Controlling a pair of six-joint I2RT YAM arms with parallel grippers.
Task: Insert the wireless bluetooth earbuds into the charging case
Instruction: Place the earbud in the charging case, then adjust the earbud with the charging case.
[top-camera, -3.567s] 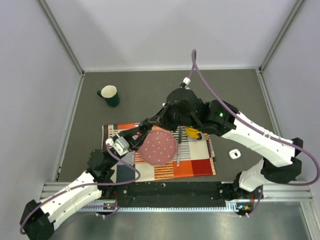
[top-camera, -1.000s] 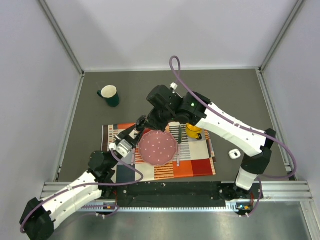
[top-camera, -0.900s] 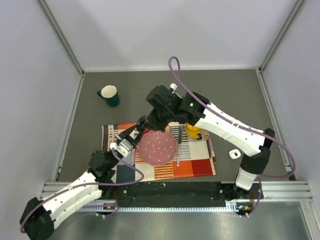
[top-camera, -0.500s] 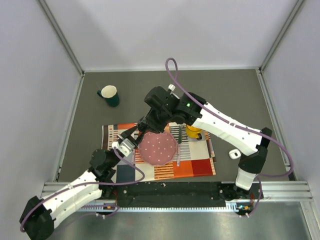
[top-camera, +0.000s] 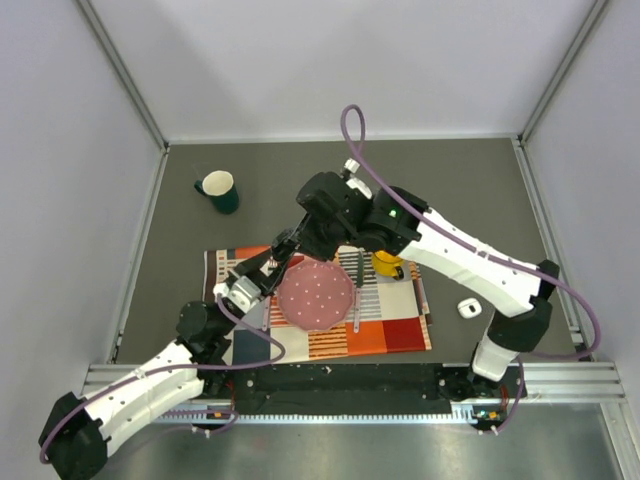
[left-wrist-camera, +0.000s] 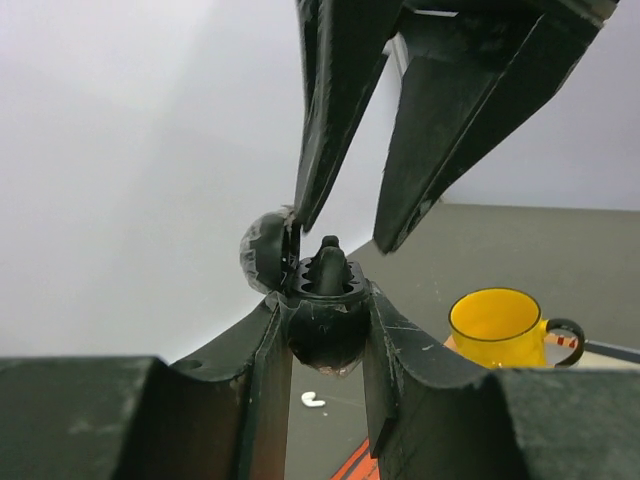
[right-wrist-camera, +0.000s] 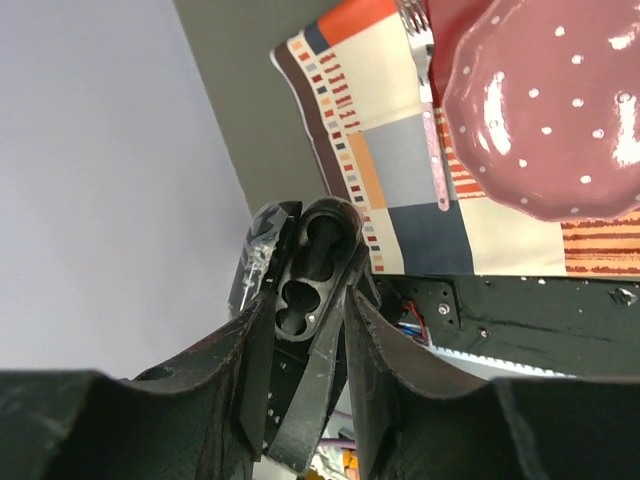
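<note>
The left gripper (left-wrist-camera: 327, 305) squeezes an open black case (right-wrist-camera: 305, 270) in the middle of the frame. The right gripper (left-wrist-camera: 345, 235) is partly spread, with a finger at each side of that case's top. The white charging case (top-camera: 467, 308) sits far right on the table, near the cloth (top-camera: 390, 335). One white earbud (left-wrist-camera: 314, 402) lies on the table, low in the left wrist view.

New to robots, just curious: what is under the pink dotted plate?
A checked cloth lies under the pink plate and shows beside it. Anything directly beneath the plate is hidden.
</note>
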